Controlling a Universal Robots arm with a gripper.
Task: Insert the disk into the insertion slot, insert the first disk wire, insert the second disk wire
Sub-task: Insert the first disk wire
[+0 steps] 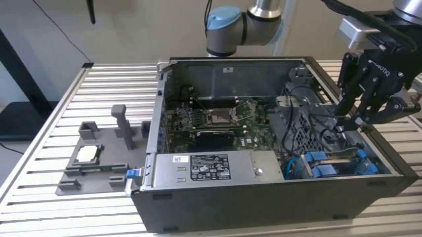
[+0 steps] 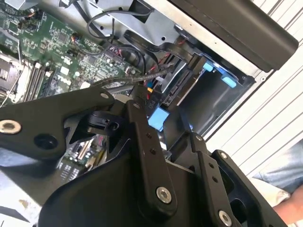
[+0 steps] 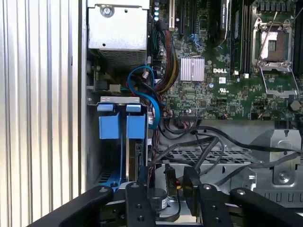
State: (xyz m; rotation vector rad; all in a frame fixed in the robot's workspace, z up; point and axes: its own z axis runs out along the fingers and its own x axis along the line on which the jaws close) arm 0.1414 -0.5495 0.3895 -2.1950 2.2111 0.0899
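**Disk in, wires in hand**

The gripper [image 1: 351, 124] reaches down into the case [image 1: 264, 207] at the exterior view's right, just behind the slot [image 3: 113, 100]. Whether it is clamped on anything I cannot tell. In the second wrist view a black connector [image 2: 149, 101] with coloured leads and a blue piece [image 2: 157, 118] lie right at its tip, among loose black wires [image 3: 203, 146].

The disk [image 3: 137, 128] appears seated. Its blue carrier end stands in the slot beside a 2nd blue end, both level with the metal frame.

By my reading step 1 of 3 is done and the work stands at the wires. The disk's rear is hidden, so I cannot say whether either wire is plugged in.
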